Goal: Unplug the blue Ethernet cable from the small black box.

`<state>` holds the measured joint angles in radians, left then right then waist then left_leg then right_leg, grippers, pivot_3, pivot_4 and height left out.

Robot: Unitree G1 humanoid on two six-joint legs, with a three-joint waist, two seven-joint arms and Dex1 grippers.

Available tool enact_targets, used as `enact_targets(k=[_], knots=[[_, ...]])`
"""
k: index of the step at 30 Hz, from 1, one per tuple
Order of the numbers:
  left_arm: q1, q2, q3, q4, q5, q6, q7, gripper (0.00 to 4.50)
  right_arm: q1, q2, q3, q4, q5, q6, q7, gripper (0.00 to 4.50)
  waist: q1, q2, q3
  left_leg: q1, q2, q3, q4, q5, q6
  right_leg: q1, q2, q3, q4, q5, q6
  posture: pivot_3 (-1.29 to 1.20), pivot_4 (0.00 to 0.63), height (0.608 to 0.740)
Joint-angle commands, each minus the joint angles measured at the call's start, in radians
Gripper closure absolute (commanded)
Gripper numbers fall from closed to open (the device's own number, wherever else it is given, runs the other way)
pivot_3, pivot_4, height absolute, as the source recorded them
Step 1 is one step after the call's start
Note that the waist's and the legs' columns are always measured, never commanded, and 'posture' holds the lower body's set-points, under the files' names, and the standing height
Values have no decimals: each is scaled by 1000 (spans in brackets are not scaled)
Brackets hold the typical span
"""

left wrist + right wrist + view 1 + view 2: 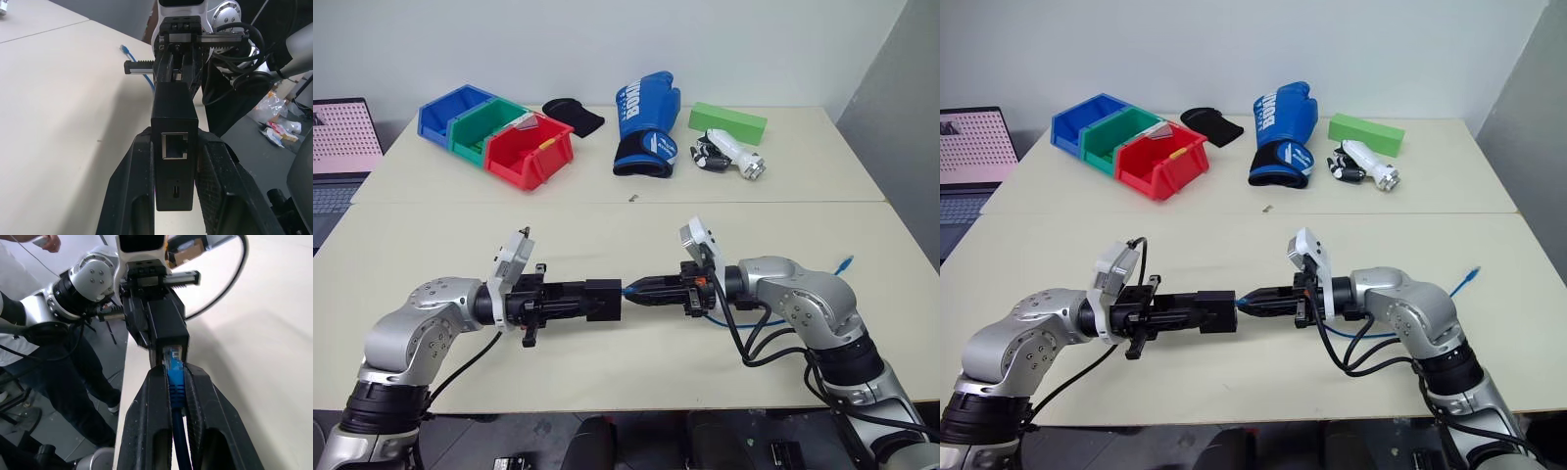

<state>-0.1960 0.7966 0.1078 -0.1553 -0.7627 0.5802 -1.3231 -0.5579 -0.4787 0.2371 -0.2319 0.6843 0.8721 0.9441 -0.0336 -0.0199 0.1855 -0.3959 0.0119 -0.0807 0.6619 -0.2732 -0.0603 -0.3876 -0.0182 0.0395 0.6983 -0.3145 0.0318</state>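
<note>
Fingers of my right gripper (177,382) are clamped on the cable (175,382) at its plug, low centre of frame, still seated in the box (173,147) that my left gripper (576,301) clamps. Next I must pull straight apart, latch pressed.

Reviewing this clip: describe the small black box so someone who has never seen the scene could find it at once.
Start at the near edge of the cream table, where the two arms meet. The small black box is clamped in the left claw, facing the right claw, which pinches the blue Ethernet cable at its port. Unlike the floppy black cloth by the bins, it is rigid, squarish and held off the table.
</note>
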Motion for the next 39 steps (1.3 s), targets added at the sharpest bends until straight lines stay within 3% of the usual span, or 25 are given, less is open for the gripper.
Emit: enact_targets(k=[1,6,13,15,19,23,28,34,39], knots=[[41,26,75,-37,-9,-23,0,3725,19,-39,-57,7,-10,-10,2,4412,1,0,0,0,0,0,0,0,0,0,0,0,0,0,0,0,150,740],[79,19,118,-53,-8,-21,43,3725,16,-27,-83,106,-113,-126,-70,4421,0,0,0,0,0,0,0,0,0,0,0,0,0,0,0,0,150,740],[83,-23,106,-61,32,-21,159,3725,-98,142,-75,557,-496,-574,-458,4421,-5,0,0,0,0,2,0,0,0,-1,0,1,2,0,0,0,150,740],[82,-26,93,-59,52,-21,181,3725,-123,161,-84,646,-536,-630,-494,3717,-6,0,0,-1,0,2,0,0,0,-1,0,1,1,0,0,0,150,740],[75,-46,103,-63,49,3,234,3725,-136,155,-92,701,-563,-673,-464,2787,-6,0,0,-1,0,2,0,0,0,-1,0,1,0,0,0,0,150,740],[43,-99,128,-23,97,-30,363,3725,-112,113,-116,604,-531,-665,-381,1752,-5,1,0,-1,0,1,0,0,0,-1,0,1,0,0,0,0,150,740],[-60,-205,154,142,321,-271,641,3725,-47,34,-103,291,-380,-587,-123,284,2,1,1,-1,0,0,0,0,0,-1,0,0,1,0,0,0,150,740],[-145,-273,188,408,479,-620,788,3725,-63,-4,-46,75,-333,-455,-39,234,-2,0,0,-1,0,0,0,0,0,-1,-1,0,0,0,0,0,150,740],[-180,-334,205,586,531,-770,905,3725,-106,17,0,26,-340,-383,-38,234,3,0,0,-1,0,0,1,0,0,-1,-2,0,0,0,0,0,150,740]])
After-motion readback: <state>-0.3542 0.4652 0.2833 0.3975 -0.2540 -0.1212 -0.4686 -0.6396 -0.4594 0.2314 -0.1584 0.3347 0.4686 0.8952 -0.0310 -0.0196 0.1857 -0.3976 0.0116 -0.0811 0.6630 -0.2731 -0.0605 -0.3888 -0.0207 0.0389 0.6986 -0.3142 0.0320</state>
